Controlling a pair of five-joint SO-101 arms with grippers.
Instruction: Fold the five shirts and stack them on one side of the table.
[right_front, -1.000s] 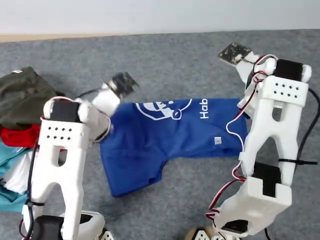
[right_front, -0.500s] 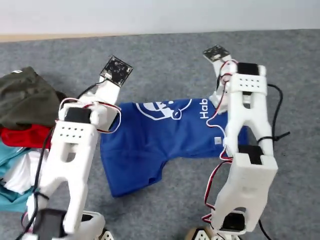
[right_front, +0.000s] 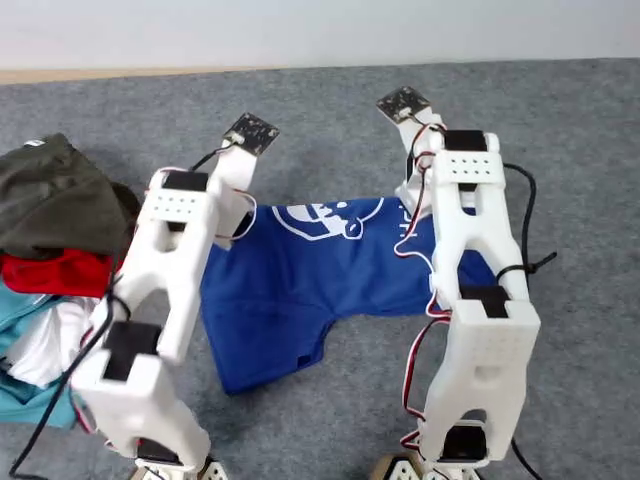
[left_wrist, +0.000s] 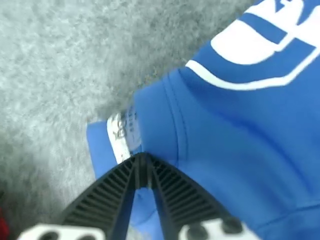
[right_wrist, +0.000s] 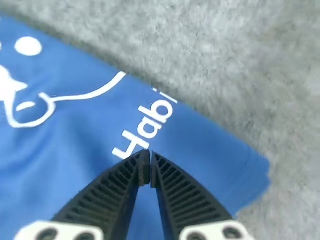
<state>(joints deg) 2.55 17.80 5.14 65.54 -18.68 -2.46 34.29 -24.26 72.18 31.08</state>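
While one blue shirt (right_front: 300, 290) lies flat, the left pincer (left_wrist: 142, 162) and right pincer (right_wrist: 145, 162) sit closed over it.

Everything sits on a grey, fuzzy carpet (right_front: 330, 120), kinda speckled when you see it up close. Along the far edge there's a thin tan strip (right_front: 100, 73), looks like wood, and behind that a plain pale wall (right_front: 320, 30). Light's soft and even, with only faint shadows on the grey.

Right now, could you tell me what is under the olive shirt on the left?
A red shirt shows beneath the olive shirt, with teal cloth and white cloth beside it. How far the red one runs underneath is covered.
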